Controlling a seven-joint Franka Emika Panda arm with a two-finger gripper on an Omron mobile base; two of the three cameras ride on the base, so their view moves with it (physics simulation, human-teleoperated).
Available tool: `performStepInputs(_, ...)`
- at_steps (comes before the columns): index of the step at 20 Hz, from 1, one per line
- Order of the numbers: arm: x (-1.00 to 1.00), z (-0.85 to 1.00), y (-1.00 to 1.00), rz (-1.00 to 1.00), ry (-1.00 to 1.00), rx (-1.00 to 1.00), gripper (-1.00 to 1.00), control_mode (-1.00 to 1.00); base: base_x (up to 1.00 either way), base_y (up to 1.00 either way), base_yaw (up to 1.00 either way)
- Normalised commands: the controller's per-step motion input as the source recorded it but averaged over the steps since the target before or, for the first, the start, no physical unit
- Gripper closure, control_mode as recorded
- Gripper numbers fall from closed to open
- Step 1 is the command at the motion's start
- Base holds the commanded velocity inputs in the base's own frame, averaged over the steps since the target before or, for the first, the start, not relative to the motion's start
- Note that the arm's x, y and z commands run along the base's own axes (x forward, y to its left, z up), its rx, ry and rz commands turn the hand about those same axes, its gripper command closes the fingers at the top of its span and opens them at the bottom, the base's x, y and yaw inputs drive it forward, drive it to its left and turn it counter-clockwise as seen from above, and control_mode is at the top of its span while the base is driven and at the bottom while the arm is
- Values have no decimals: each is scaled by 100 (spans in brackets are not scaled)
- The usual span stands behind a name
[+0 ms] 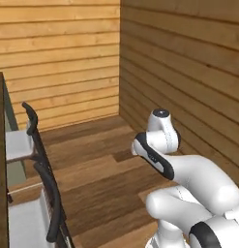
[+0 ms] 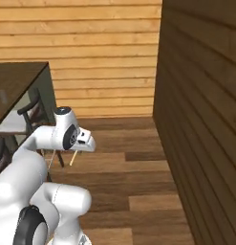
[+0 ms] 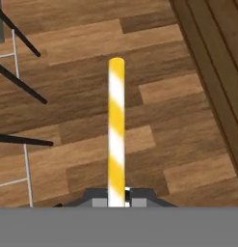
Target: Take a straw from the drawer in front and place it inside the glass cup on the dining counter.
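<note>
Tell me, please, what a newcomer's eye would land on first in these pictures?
Most likely the yellow-and-white striped straw, pinched in the hand and pointing out over the wooden floor. Next, the dark-brown dining counter at the left of the right base view, with black-framed chairs beside it.

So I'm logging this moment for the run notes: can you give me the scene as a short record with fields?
gripper: shut on the straw
straw: yellow and white striped, sticking out past the fingertips, over the wooden floor
dining counter: dark top, to the robot's left
chairs: black-framed, at the counter
glass cup: cannot tell
stage: straw held, not yet in a cup
</note>
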Motion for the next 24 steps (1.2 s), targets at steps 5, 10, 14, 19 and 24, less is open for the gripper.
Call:
performStepInputs(5,0,0,0,0,0,0,100,100,68,-1,47)
performStepInputs(10,0,0,0,0,0,0,100,100,78,-19,50)
performStepInputs(14,0,0,0,0,0,0,100,100,76,-31,51)
performStepInputs(19,0,0,0,0,0,0,100,100,59,-18,54)
performStepInputs(24,0,0,0,0,0,0,100,100,21,-7,54)
